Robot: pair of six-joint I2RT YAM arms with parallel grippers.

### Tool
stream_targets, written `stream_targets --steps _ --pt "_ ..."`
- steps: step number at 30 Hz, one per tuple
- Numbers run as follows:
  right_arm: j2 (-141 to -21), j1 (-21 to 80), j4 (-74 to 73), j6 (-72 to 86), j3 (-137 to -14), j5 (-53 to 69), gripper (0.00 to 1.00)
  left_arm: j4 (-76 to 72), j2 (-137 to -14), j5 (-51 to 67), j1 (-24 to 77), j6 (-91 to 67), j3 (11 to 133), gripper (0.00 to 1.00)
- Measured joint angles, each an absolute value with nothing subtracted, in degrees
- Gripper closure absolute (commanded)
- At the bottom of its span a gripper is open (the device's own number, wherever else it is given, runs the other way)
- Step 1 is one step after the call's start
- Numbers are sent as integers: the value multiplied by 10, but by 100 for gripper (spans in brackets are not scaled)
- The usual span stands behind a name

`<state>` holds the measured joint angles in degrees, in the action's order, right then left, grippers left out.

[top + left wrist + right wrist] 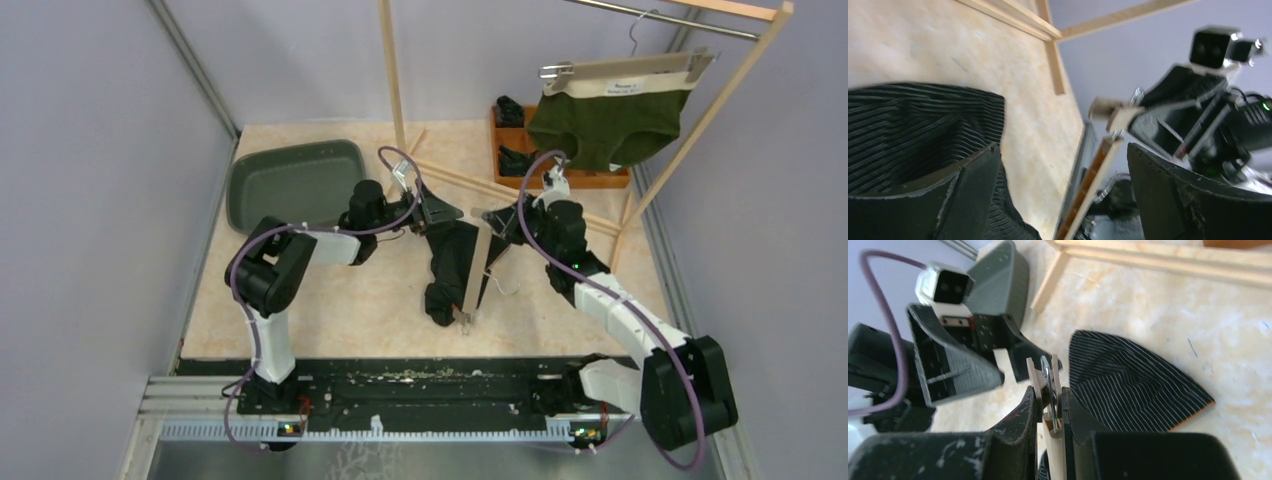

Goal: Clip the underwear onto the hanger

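The black striped underwear (450, 262) lies crumpled on the table between my two grippers. A wooden clip hanger (474, 275) lies tilted across it. My right gripper (497, 218) is shut on the hanger's clip end; in the right wrist view, its jaws (1050, 392) squeeze the wooden clip and its metal spring. A flat striped part of the underwear (1133, 385) lies just beyond. My left gripper (437, 212) is open over the top of the underwear. In the left wrist view (1063, 155) the striped cloth (913, 125) lies beside the left finger and the hanger bar (1093, 185) stands between the jaws, touching neither.
A grey tray (295, 185) sits at the back left. A wooden rack (395, 90) stands behind, with a green pair of underwear (610, 120) clipped to a hanger on its rail. A wooden box (512, 140) with dark clothes sits under it.
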<state>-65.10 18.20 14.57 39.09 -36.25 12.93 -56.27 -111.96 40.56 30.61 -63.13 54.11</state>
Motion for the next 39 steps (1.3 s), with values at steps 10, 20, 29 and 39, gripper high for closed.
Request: stream_targets --steps 10,20,29,39 --pt "-552 182 170 430 -232 71 100 -278 -1111 235 366 -460 660 10" --pt "-434 182 209 457 -153 10 100 -139 -1145 67 409 -366 729 16" --pt "-424 182 227 465 -135 7 100 -69 -1193 -106 463 -287 790 22" --pt "-398 182 227 465 -128 7 100 -32 -1237 -191 468 -249 826 27"
